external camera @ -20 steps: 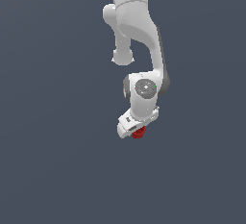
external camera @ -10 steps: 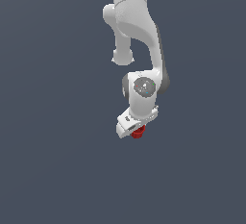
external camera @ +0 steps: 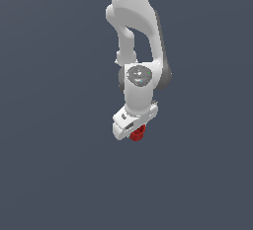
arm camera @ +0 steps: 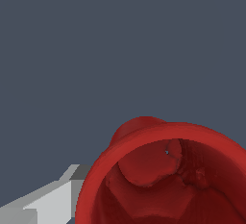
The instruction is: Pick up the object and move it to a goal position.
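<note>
Arm-wise it looked like the carry step to me, with the white end effector (external camera: pixel 134 129) closed around the little red cup (external camera: pixel 137 134), which sat tucked right under it, so next up was reaching a goal I couldn't spot.

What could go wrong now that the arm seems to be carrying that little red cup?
The red cup shows only partly below the gripper, so the hold may be shallow and it could slip out during travel. In the wrist view, only one finger is visible beside the cup's rim, so an off-centre grip cannot be ruled out; that might tilt the cup. No goal marker is visible, so whether it will be set down accurately cannot be judged.
</note>
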Robot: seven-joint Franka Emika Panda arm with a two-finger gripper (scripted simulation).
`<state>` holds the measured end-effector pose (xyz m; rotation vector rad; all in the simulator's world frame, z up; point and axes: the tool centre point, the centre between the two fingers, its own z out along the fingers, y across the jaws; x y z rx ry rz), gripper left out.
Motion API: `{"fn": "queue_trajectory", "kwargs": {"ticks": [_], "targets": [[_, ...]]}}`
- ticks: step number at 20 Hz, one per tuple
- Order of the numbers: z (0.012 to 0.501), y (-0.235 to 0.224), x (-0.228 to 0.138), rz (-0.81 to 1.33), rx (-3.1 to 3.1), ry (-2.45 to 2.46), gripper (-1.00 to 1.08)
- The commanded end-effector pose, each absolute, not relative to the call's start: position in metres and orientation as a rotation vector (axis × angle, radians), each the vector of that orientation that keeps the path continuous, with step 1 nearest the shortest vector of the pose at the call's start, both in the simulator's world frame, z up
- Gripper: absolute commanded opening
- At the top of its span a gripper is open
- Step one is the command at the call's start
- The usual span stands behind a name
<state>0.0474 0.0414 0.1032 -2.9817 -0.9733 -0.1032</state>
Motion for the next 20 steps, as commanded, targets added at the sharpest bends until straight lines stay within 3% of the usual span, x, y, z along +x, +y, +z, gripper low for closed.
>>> {"fn": "queue_trajectory", "kwargs": {"ticks": [1,20], "targets": [[0.123,0.032,0.052,-0.141,-2.966,-1.017,-1.0],[0.277,-0.044,0.086,-0.426,-2.775,-1.37,-1.0]]}}
